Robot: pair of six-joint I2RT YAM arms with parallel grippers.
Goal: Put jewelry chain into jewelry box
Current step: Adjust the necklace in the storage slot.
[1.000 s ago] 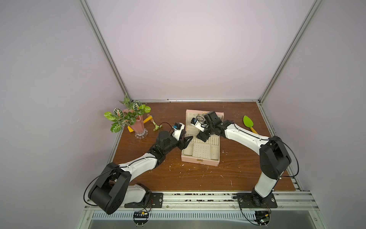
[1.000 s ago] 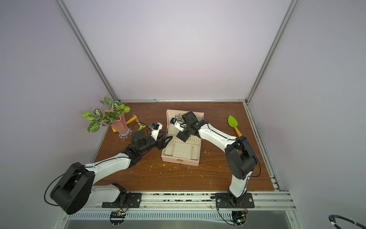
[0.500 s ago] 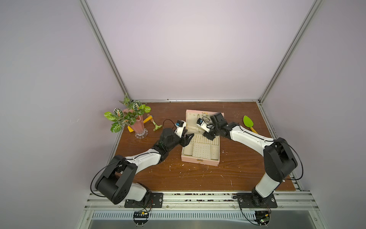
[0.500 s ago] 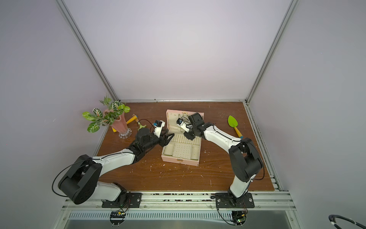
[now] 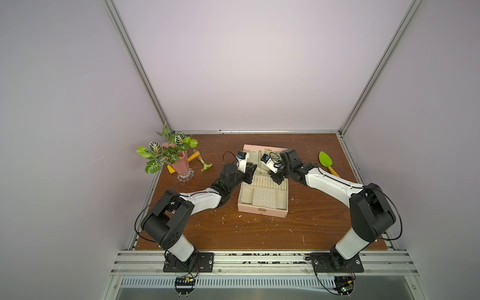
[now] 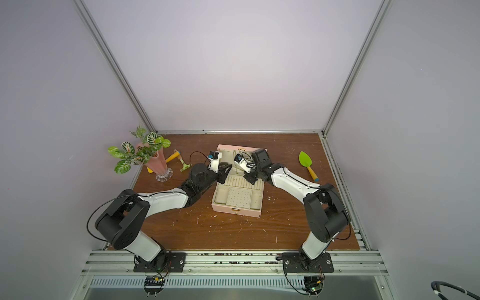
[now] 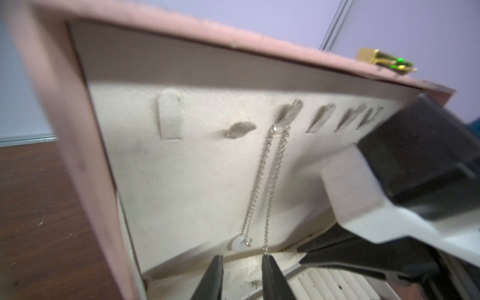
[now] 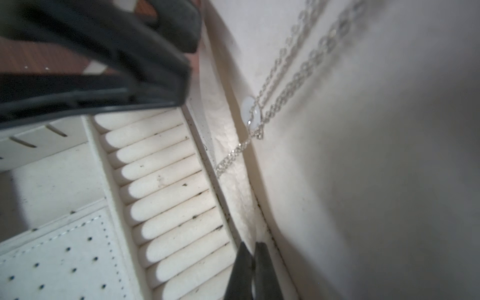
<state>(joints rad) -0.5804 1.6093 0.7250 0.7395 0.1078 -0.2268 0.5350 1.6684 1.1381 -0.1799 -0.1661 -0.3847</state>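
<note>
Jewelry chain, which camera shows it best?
The left wrist view: the jewelry chain hangs in full from a hook in the jewelry box lid. The right wrist view shows only its lower part and pendant; in both top views it is too small to tell.

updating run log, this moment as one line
box: open | chain: hanging from lid hook | left gripper: open at chain end | right gripper: shut

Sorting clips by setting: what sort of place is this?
Probably a lab test cell for robots: a left arm and a right arm bolted to a metal rail, blank walls framed by aluminium bars, and a wooden board holding props like a plant.
</note>
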